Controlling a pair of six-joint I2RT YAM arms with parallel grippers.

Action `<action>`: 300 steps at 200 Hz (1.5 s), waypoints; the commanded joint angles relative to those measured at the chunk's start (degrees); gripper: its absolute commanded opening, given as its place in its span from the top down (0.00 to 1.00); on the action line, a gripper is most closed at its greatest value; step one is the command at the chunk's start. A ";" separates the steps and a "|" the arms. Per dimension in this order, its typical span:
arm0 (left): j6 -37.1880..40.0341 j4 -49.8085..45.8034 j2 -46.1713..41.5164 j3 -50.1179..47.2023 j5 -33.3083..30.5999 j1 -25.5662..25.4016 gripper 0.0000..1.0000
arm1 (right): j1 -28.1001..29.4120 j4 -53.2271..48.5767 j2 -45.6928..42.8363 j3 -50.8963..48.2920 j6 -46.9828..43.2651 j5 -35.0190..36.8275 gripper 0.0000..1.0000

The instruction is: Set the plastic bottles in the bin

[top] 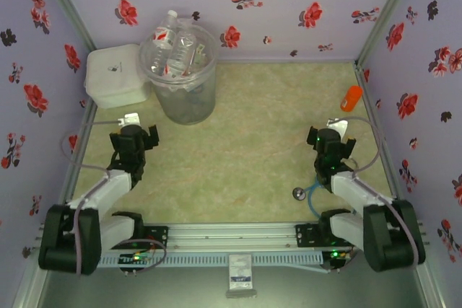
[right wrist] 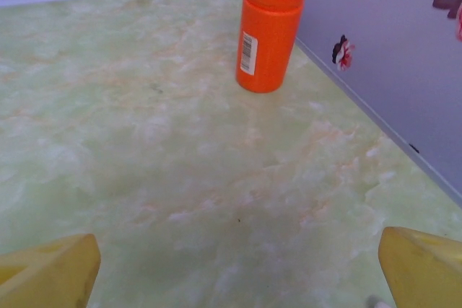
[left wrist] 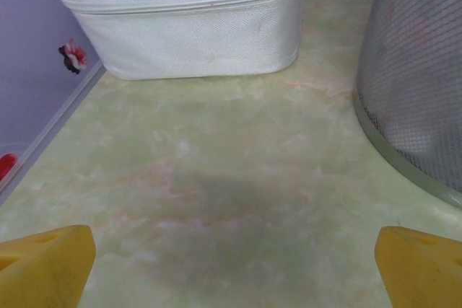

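Several clear plastic bottles [top: 175, 47] with red-white labels are piled inside the bin [top: 184, 99], a tall translucent grey bucket at the back left; one bottle's neck sticks up above the rim. The bin's mesh-like wall [left wrist: 419, 84] fills the right side of the left wrist view. My left gripper [top: 135, 137] hovers open in front of the bin, its yellow fingertips [left wrist: 47, 265] wide apart over bare table. Over on the right side of the table my right gripper [top: 332, 143] is open too, yellow fingertips [right wrist: 422, 265] spread with nothing between them.
A white square lidded box [top: 115, 75] stands left of the bin, near the left wall. A solid orange bottle-shaped object [right wrist: 270, 27] stands upright by the right wall at the back. A small round metal piece [top: 297, 193] lies near the right arm's base.
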 commanded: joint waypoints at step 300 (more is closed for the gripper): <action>5.97 30.60 22.41 -0.09 10.48 7.41 0.00 | -6.40 27.23 23.21 3.73 -3.50 -12.09 0.01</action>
